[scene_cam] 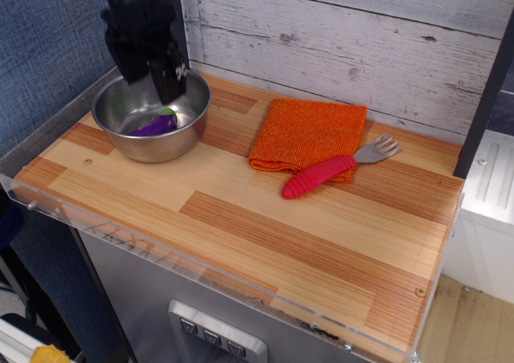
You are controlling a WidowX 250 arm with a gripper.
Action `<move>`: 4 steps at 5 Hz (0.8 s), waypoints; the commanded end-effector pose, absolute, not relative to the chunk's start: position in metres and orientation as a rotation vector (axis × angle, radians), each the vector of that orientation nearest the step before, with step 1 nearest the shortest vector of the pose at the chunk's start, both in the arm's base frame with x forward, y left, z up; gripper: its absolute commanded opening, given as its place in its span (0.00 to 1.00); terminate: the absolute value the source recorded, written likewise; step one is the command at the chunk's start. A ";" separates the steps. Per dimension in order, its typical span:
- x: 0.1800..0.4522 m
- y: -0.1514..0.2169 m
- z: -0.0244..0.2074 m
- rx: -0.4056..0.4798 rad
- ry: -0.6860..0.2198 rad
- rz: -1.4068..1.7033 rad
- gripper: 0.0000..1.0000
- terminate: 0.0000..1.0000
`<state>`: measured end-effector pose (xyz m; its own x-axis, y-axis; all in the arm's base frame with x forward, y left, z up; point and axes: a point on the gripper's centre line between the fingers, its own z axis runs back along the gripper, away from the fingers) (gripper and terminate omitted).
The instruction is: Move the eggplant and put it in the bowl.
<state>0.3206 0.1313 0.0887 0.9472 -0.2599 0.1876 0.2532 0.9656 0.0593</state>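
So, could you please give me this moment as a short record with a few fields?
eggplant: lying inside the bowl, green cap toward the back
bowl: back left of the wooden table
gripper: above the bowl, apart from the eggplant, holding nothing; jaws' state unclear
cloth: folded, orange, mid-table near the back
fork: red handle resting on the cloth's front right corner
task state: eggplant in the bowl
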 end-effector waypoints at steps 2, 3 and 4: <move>0.305 0.130 0.156 0.068 -0.346 -0.281 1.00 0.00; 0.305 0.130 0.156 0.068 -0.346 -0.281 1.00 0.00; 0.305 0.130 0.156 0.068 -0.346 -0.281 1.00 1.00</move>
